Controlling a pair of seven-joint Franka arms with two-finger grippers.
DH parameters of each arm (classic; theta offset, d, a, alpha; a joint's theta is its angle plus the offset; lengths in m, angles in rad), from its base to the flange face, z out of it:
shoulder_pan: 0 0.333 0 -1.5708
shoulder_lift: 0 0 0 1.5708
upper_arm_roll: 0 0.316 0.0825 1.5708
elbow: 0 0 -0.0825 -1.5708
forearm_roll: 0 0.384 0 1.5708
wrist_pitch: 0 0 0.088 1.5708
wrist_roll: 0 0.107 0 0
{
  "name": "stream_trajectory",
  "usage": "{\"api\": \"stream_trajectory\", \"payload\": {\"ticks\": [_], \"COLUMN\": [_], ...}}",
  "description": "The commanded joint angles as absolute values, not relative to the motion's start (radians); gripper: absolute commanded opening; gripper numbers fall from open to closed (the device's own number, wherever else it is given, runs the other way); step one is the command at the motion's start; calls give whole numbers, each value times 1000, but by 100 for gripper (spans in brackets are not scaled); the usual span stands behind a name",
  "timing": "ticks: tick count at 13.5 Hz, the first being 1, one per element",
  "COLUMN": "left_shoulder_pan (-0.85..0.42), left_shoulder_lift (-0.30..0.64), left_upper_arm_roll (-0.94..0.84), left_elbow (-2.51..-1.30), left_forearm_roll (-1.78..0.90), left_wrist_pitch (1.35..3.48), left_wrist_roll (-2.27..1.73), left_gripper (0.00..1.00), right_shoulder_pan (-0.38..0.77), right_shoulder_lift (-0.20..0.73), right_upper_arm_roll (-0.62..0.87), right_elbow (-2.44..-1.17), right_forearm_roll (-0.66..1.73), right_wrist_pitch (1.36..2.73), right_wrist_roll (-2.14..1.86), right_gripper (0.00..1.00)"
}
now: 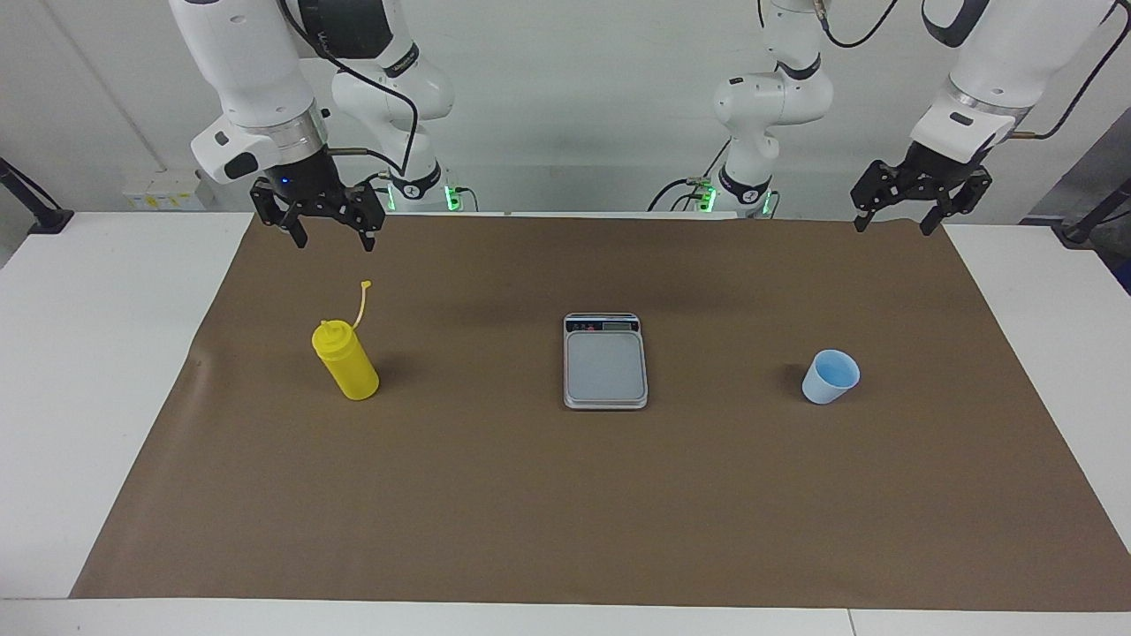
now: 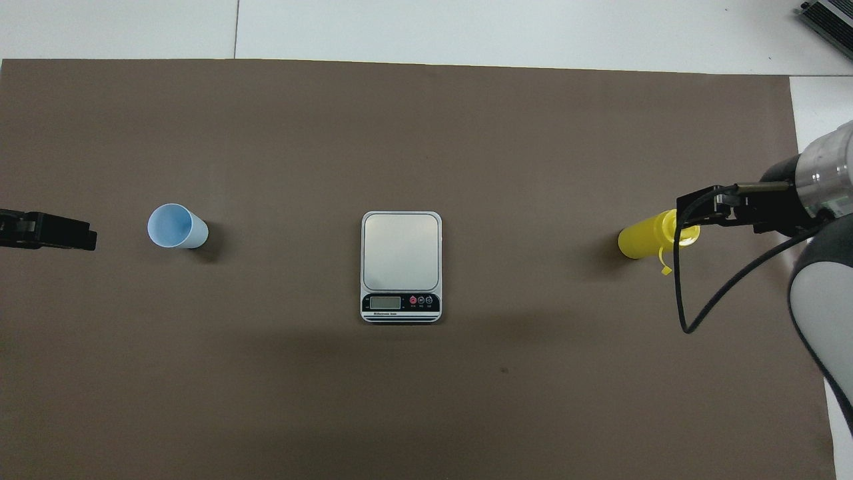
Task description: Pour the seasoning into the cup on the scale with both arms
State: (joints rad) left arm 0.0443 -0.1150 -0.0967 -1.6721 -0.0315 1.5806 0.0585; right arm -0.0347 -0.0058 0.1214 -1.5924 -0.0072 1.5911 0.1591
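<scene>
The yellow seasoning bottle (image 1: pixel 345 362) (image 2: pixel 643 241) stands upright on the brown mat toward the right arm's end, its cap strap sticking up. The silver-grey scale (image 1: pixel 605 362) (image 2: pixel 401 253) lies flat at the mat's middle with a bare plate, its display strip on the robots' side. The light-blue cup (image 1: pixel 831 377) (image 2: pixel 176 227) stands upright on the mat toward the left arm's end, apart from the scale. My right gripper (image 1: pixel 334 238) hangs open in the air over the mat above the bottle, touching nothing. My left gripper (image 1: pixel 892 225) hangs open over the mat's left edge, holding nothing.
The brown mat (image 1: pixel 565 512) covers most of the white table (image 1: pixel 88 353). A black cable (image 2: pixel 680 293) loops down from the right wrist near the bottle. A dark clamp (image 1: pixel 40 216) sits at the table's edge.
</scene>
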Motion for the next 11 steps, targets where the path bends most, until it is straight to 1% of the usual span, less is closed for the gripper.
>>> {"api": "stream_trajectory", "payload": {"ticks": [1,11], "left_shoulder_pan": [28,40], "left_shoulder_lift": [-143,-135], "left_upper_arm_roll": [-87,-87], "left_elbow": [-1703,-1707], "left_forearm_roll": [-14,-26], "left_wrist_pitch": [1589,1603], "left_wrist_roll": [40,41], "left_gripper": [100,100], "right_shoulder_pan": [-46,-46], "right_shoulder_lift": [-28,-28], "right_upper_arm_roll": [127,127], "right_elbow": [-1618,-1618], "right_forearm_roll": [-6,-6], "right_wrist_pitch": [1605,1605], "right_wrist_roll": [166,166], "right_gripper": [100,100]}}
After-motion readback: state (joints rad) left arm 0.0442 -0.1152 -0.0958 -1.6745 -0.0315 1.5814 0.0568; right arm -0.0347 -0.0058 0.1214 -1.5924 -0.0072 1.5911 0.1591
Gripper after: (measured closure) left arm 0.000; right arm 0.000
